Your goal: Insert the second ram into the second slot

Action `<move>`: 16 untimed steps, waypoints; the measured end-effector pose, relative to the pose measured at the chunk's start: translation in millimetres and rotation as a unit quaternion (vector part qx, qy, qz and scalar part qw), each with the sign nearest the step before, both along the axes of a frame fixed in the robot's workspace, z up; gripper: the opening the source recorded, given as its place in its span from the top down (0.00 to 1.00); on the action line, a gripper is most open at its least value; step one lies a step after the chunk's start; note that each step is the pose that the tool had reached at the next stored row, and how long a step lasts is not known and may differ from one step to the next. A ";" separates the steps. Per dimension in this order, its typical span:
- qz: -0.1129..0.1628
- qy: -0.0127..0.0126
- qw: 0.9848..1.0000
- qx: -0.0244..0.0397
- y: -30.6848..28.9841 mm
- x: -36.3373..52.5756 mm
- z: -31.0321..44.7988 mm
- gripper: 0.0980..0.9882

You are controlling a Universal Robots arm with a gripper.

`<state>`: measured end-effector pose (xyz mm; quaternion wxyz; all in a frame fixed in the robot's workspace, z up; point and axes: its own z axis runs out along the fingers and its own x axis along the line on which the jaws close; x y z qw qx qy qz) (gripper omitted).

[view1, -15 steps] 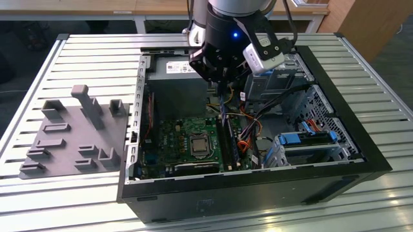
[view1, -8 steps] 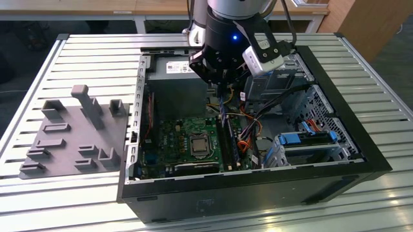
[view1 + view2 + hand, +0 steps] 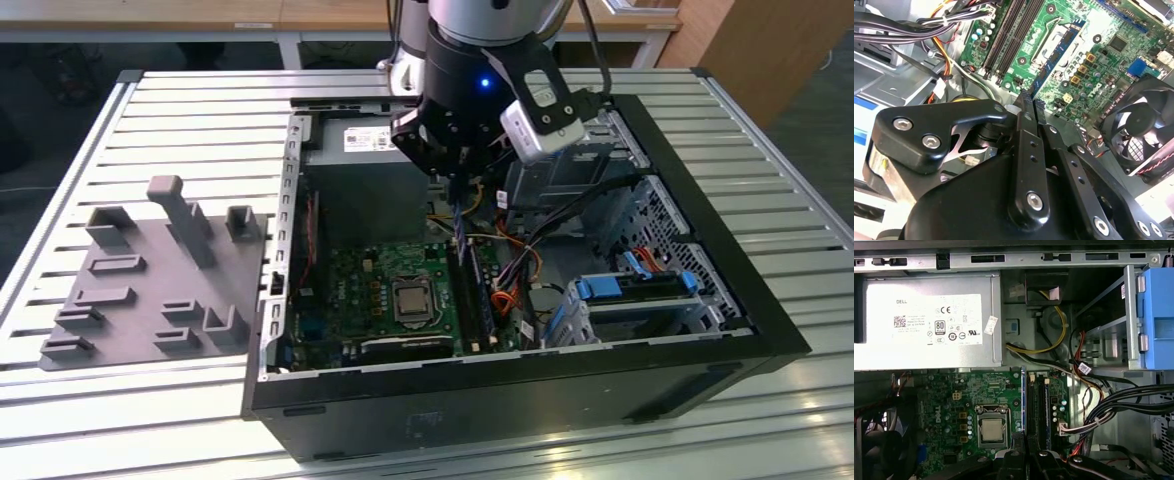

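Observation:
My gripper point(image 3: 458, 180) hangs inside the open computer case point(image 3: 694, 380), above the green motherboard point(image 3: 360, 290). It is shut on the second ram point(image 3: 1056, 62), a thin blue stick seen edge-on in both wrist views, pointing down from the fingertips point(image 3: 1025, 107). In the first wrist view the second ram point(image 3: 1023, 400) hangs just beside the long dark memory slots point(image 3: 1030, 405), still above the board. A bluish strip sits in the neighbouring slot point(image 3: 1047, 407). In the exterior view the stick point(image 3: 461, 225) hangs over the far end of the slots point(image 3: 473, 295).
A silver power supply point(image 3: 929, 325) lies at the case's far end. The processor socket point(image 3: 991, 430) sits beside the slots. Cable bundles point(image 3: 1114, 400) run on the other side. Light-blue drive-bay clips point(image 3: 641, 285) and a black fan point(image 3: 1141, 125) are nearby. A grey fixture point(image 3: 147, 280) stands outside on the slatted table.

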<state>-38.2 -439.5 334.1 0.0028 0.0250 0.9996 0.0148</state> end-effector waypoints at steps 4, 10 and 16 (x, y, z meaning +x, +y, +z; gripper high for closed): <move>0.000 0.000 1.000 0.000 0.0 0.0 -2.1 0.96; 0.000 0.000 1.000 0.000 0.0 0.0 -4.8 0.96; 0.000 0.000 1.000 0.000 0.0 0.0 -7.2 0.96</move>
